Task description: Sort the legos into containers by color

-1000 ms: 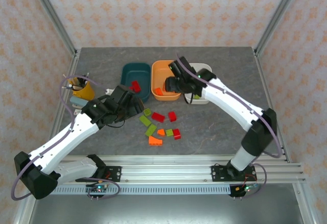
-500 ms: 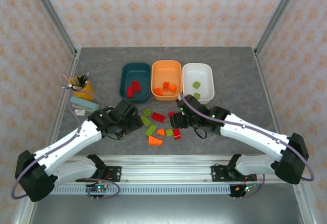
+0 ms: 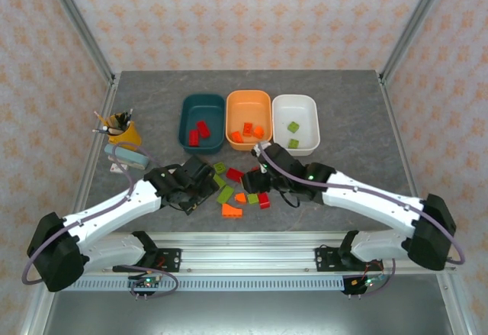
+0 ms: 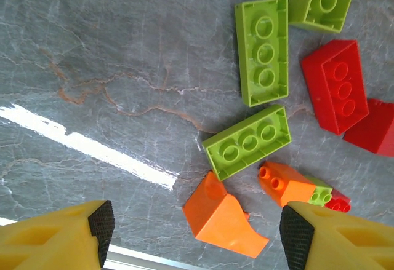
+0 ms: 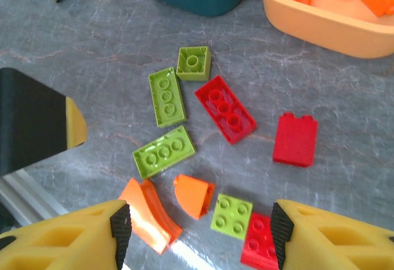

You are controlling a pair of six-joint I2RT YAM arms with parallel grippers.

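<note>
Standing well to the left of the orange tub (image 3: 249, 95), a yellow cup (image 3: 122, 130) of pencils sat on the grey table (image 3: 343, 83). Nearer than the orange tub and to its left, the left gripper (image 3: 204, 190) hung low over the table. Its wrist camera showed the left gripper (image 4: 198, 227) with jaws spread wide and nothing between them, above an orange sloped piece (image 4: 221, 218). The overhead view left that gap too small to read.

The teal tub (image 3: 185, 110) stood just left of the orange tub and held two red bricks (image 3: 197, 133). The orange tub held orange bricks (image 3: 248, 132).

The loose legos (image 3: 236, 190) lay scattered on the table just in front of the orange tub. The right wrist view separated them plainly: three lime bricks (image 5: 166, 96), a long red brick (image 5: 225, 109), a smooth red piece (image 5: 295, 138) and a small lime square (image 5: 231, 212). The right gripper (image 3: 255, 181) hovered over this scatter; its own camera showed the right gripper (image 5: 200, 224) parted and empty.

The white tub (image 3: 294, 98), just right of the orange tub, held two lime pieces (image 3: 293, 127).
</note>
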